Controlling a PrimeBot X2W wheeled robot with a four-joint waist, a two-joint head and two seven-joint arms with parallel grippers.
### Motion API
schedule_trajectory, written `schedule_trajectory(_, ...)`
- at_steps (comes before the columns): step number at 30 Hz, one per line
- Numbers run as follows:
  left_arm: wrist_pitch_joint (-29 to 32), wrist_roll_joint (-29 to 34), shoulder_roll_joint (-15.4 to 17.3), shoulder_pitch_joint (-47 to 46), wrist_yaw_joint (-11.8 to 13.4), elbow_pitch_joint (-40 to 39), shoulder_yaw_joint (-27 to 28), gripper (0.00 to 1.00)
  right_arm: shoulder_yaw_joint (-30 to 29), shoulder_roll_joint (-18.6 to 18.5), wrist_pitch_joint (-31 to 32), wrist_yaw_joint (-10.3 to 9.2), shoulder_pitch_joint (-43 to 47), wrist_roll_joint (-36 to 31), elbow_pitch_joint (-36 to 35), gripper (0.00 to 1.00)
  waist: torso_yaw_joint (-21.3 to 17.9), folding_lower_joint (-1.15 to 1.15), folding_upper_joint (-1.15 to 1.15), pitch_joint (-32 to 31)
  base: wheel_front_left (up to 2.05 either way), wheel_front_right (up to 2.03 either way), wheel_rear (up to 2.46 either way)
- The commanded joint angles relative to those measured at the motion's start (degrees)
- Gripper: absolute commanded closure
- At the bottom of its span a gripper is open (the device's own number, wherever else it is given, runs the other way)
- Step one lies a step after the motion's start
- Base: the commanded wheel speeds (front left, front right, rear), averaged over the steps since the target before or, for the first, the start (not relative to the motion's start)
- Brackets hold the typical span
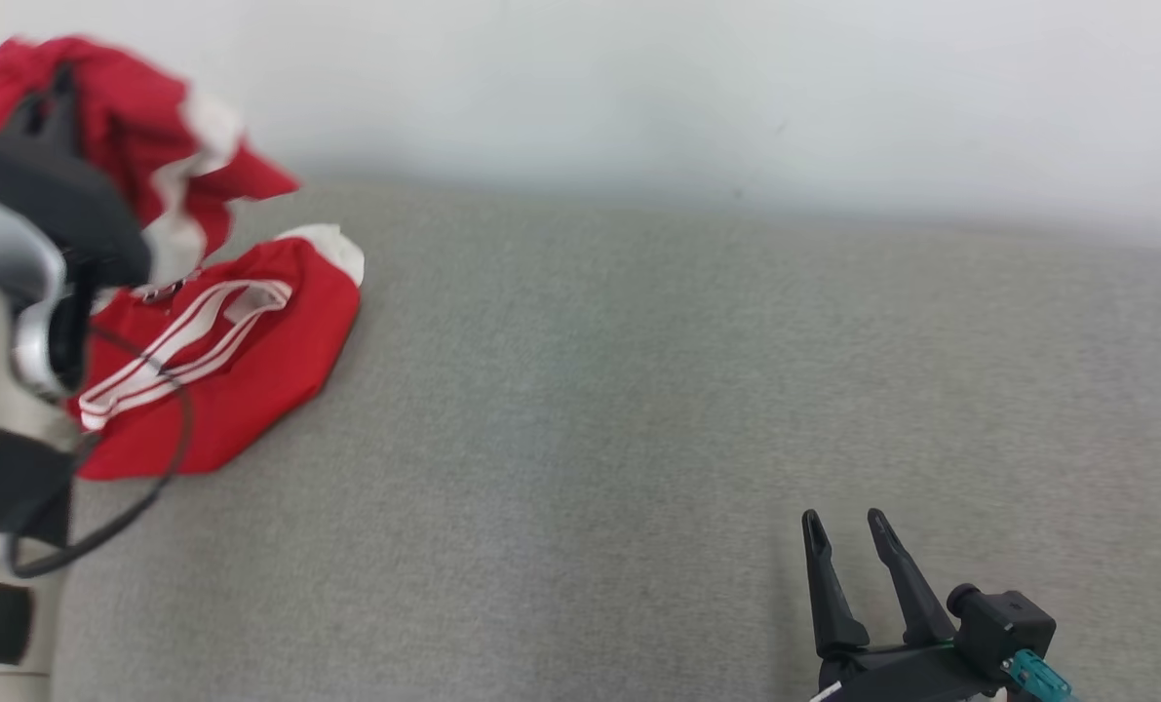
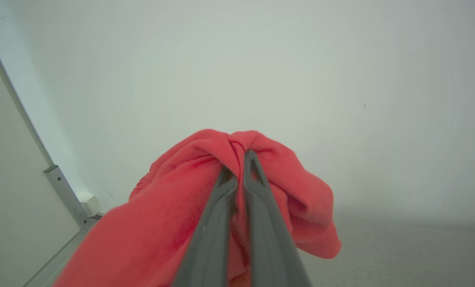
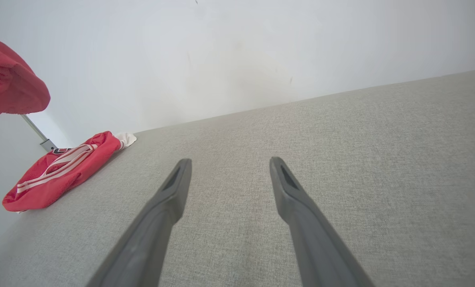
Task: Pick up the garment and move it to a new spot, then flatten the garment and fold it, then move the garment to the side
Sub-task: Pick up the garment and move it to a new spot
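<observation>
step one, pick-up. clamped shut in left gripper (image 2: 239,163): a bunch of red garment (image 1: 219,390), held high at far left, another red garment lying at the left end of the table (image 1: 638,439). right gripper (image 1: 844,519) idle, spread apart. next, likely: carry to mid-table, lower, release.

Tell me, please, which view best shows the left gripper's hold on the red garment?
The left wrist view: the left gripper is shut on a bunch of the red garment. The head view has the arm hiding that grip; the right wrist view shows raised red fabric at its edge.
</observation>
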Motion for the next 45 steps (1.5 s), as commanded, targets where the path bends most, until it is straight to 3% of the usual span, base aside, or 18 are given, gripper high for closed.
schedule_trajectory(1, 0.5, -0.2, -1.1, -0.1, -0.4, -2.4, -0.8, 1.0, 0.1, 0.1, 0.0, -0.12, 0.9, 0.1, 0.1, 0.0, -2.9, 0.01, 0.01, -3.2, 0.0, 0.0, 0.0)
schedule_trajectory(8, 2.4, -2.3, -6.5, 3.0, -1.3, -14.0, -4.7, 1.0, -0.4, 0.1, 0.0, -0.12, 0.7, -1.0, -0.3, 0.0, -10.0, 0.01, 0.01, -2.9, 0.0, 0.0, 0.0)
schedule_trajectory(14, 2.4, -1.3, -9.6, 8.0, 0.0, -18.6, -8.2, 1.0, -1.1, 0.1, 0.0, -0.12, -0.3, -1.4, -0.9, 0.0, -16.9, 0.01, 0.01, -0.6, 0.0, 0.0, 0.0)
schedule_trajectory(21, 0.5, -1.1, -14.1, 14.4, 0.8, -12.8, -12.4, 1.0, -1.7, 0.1, 0.0, -0.12, -1.2, -1.0, -1.4, 0.0, -22.3, 0.01, 0.01, 1.9, 0.0, 0.0, 0.0)
schedule_trajectory(30, -4.3, -2.1, -17.2, 16.8, 0.3, -1.3, -17.2, 1.0, -0.1, 0.1, 0.0, -0.12, -2.1, 0.2, -1.7, 0.0, -24.9, 0.01, 0.01, 3.5, 0.0, 0.0, 0.0)
schedule_trajectory(31, -5.5, -2.0, -17.3, 16.7, 0.5, -0.2, -17.7, 0.54, 0.0, 0.1, 0.0, -0.12, -2.1, 0.3, -1.7, 0.0, -25.0, 0.01, 0.01, 3.6, 0.0, 0.0, 0.0)
schedule_trajectory(32, -6.0, -2.1, -17.4, 16.8, 1.1, 1.3, -18.0, 0.0, 0.0, 0.1, 0.0, -0.12, -2.1, 0.5, -1.7, 0.0, -24.9, 0.01, 0.01, 3.7, 0.0, 0.0, 0.0)
schedule_trajectory(37, -7.9, -6.4, -17.8, 18.4, 0.4, 4.7, -19.8, 0.0, -1.0, 0.1, 0.0, -0.12, -1.4, 0.2, -1.4, 0.0, -23.2, 0.01, 0.01, 3.4, 0.0, 0.0, 0.0)
schedule_trajectory(41, -10.4, -11.4, -17.8, 21.0, 0.5, 2.8, -21.7, 0.0, -1.5, 0.1, 0.0, -0.12, -1.3, 0.0, -1.4, 0.0, -20.9, 0.01, 0.01, 2.5, 0.0, 0.0, 0.0)
schedule_trajectory(45, -15.8, -12.2, -17.8, 24.6, 2.0, -1.3, -22.3, 0.0, -2.5, 0.1, 0.0, -0.12, -0.5, -0.5, -1.4, 0.0, -17.8, 0.01, 0.01, 1.6, 0.0, 0.0, 0.0)
